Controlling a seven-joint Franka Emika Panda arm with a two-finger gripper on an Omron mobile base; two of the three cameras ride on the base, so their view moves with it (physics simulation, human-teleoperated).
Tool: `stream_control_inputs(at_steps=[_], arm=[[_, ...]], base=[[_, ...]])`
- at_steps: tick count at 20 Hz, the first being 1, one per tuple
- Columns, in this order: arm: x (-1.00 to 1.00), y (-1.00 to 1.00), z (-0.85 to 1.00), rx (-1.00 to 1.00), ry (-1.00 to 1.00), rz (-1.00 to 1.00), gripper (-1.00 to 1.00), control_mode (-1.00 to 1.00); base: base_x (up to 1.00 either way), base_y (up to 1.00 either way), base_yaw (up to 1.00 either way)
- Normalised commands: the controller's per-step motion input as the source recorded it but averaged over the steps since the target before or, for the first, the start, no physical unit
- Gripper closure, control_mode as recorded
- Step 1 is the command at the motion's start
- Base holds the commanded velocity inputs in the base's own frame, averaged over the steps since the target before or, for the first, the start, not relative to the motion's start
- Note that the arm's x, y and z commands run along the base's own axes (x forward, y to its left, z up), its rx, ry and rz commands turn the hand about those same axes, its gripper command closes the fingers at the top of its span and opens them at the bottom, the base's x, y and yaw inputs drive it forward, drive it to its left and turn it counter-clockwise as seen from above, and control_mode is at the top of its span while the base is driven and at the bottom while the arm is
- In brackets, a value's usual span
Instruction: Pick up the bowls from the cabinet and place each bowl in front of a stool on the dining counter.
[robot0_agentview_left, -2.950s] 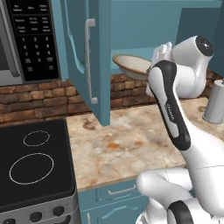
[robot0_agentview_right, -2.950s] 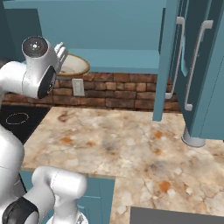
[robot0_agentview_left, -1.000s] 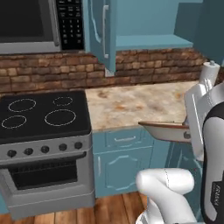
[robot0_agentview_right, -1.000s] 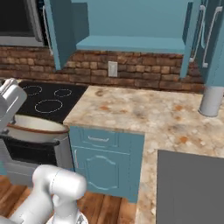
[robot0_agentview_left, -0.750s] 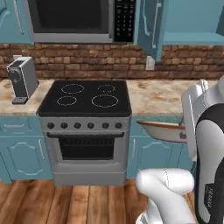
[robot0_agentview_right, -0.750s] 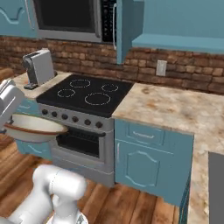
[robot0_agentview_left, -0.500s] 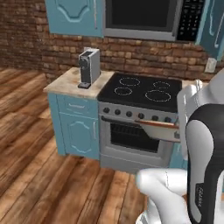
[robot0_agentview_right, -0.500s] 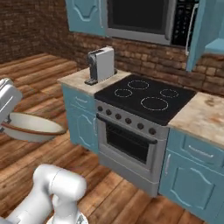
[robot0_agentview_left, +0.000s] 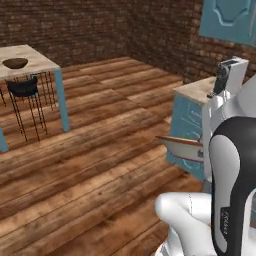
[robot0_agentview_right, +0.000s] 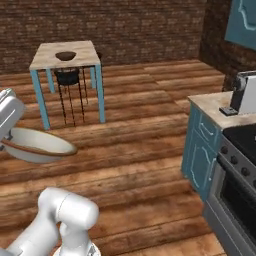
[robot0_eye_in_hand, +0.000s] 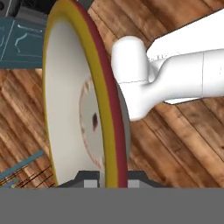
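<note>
counter (robot0_agentview_right: 45, 54) seen at far left, brown bowl (robot0_agentview_right: 65, 55) resting on it, stool (robot0_agentview_right: 67, 77) beneath | cream bowl (robot0_agentview_right: 36, 145) carried above wood floor, rim pinched by closed gripper (robot0_eye_in_hand: 112, 180) | toaster (robot0_agentview_right: 243, 93) on worktop | no legible writing found

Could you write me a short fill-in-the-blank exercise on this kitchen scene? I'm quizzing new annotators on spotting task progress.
1. The hand is shut on the rim of the ____ bowl.
2. The dark brown bowl already sits on the dining ____.
3. A black ____ stands under that counter, below the brown bowl.
4. The floor is made of ____ planks.

Missing words: cream; counter; stool; wooden
</note>
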Motion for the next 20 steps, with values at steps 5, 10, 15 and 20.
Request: stream_control_inputs(at_steps=[5,10,15,20], arm=[[0.00,0.00,0.00,0.00,0.00,0.00,1.00,1.00],[0.00,0.00,0.00,0.00,0.00,0.00,1.00,1.00],[0.00,0.00,0.00,0.00,0.00,0.00,1.00,1.00],[0.00,0.00,0.00,0.00,0.00,0.00,1.00,1.00]], base=[[0.59,0.06,0.81],[1.00,0.56,0.37],[1.00,0.72,0.02],[1.00,-0.01,0.00]])
